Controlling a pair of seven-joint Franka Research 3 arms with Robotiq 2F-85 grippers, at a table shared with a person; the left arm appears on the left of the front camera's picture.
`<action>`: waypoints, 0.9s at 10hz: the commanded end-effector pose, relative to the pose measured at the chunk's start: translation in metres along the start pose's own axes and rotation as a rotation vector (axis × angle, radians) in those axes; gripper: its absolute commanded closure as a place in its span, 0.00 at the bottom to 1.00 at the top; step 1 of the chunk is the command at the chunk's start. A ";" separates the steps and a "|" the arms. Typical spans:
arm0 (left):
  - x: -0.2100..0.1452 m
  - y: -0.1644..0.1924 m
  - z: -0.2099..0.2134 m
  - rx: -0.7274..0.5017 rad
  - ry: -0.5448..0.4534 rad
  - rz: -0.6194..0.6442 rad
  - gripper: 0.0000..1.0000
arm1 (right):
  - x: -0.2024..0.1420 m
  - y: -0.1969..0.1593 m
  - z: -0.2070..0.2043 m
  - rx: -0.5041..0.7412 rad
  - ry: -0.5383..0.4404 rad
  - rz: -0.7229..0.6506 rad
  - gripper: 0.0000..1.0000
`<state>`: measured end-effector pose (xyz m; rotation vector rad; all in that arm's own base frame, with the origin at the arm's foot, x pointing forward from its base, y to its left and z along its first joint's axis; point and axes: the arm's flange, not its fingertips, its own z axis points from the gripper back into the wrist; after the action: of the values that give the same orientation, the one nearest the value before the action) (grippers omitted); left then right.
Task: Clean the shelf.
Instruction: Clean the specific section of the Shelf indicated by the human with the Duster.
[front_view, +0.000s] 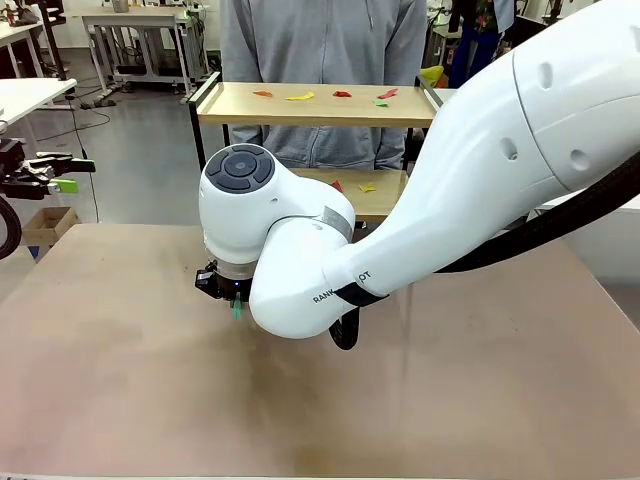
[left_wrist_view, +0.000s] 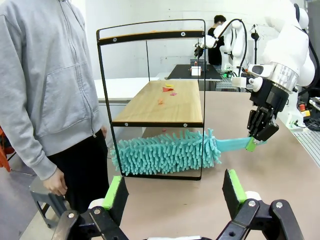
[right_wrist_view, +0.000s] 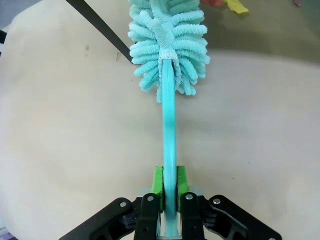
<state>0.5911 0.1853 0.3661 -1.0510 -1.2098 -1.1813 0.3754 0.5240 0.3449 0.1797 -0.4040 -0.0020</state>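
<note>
The shelf: duster at lower frame, person beside.

The right arm reaches across the middle with its wrist turned down, the right hand clamped tight on a teal duster handle, while the left hand hangs with fingers spread wide, holding nothing.

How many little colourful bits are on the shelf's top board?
5, in a row on the top board: orange bit leftmost, yellow bit, middle red bit, green bit and right red bit close together. The whole board shows; none seem hidden.
</note>
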 end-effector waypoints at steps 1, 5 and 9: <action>0.002 -0.001 0.000 -0.001 -0.001 -0.004 0.00 | 0.002 -0.001 0.004 0.007 -0.011 0.006 0.87; 0.002 -0.001 0.000 -0.001 -0.001 -0.004 0.00 | 0.015 -0.033 0.011 0.030 0.055 -0.097 0.87; 0.002 -0.001 0.000 -0.001 -0.001 -0.004 0.00 | 0.028 -0.102 0.022 0.025 0.117 -0.159 0.87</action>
<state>0.5911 0.1853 0.3661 -1.0510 -1.2098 -1.1812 0.4033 0.4401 0.3526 0.2218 -0.3002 -0.1499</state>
